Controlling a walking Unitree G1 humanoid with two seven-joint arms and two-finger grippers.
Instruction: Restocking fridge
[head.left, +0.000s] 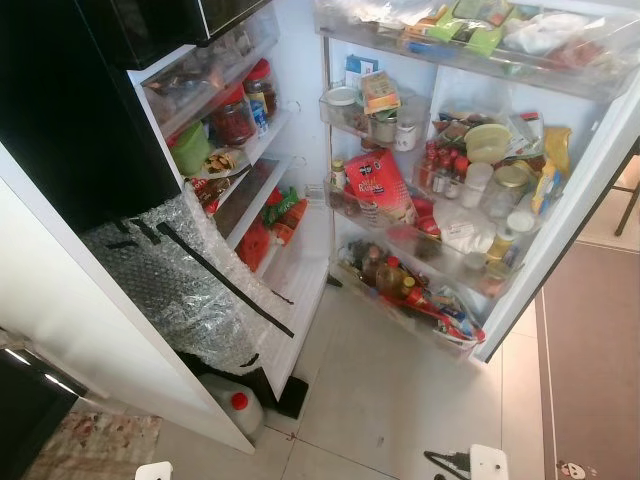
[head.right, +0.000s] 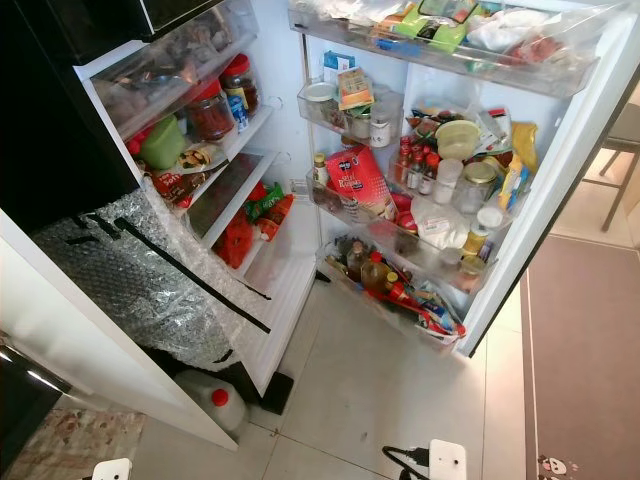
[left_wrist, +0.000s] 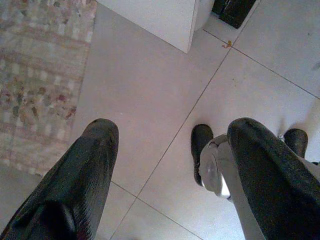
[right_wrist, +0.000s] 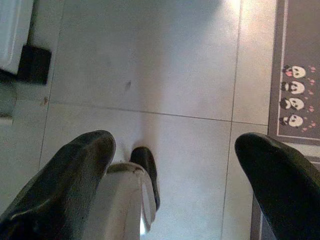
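Approach step: I am facing the open fridge (head.left: 300, 270), left gripper (left_wrist: 167, 175) and right gripper (right_wrist: 175, 175) hanging down, jaws spread, empty; next, I judge, fetching stock.

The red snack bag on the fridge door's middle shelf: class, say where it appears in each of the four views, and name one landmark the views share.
Left eye view: red snack bag, just right of centre, upper half.
Right eye view: the bag, slightly nearer the centre.
Left wrist view: not in it; open left gripper over floor tiles.
Right wrist view: not in it; open right gripper over floor tiles.
Shared landmark: the pale tiled floor.
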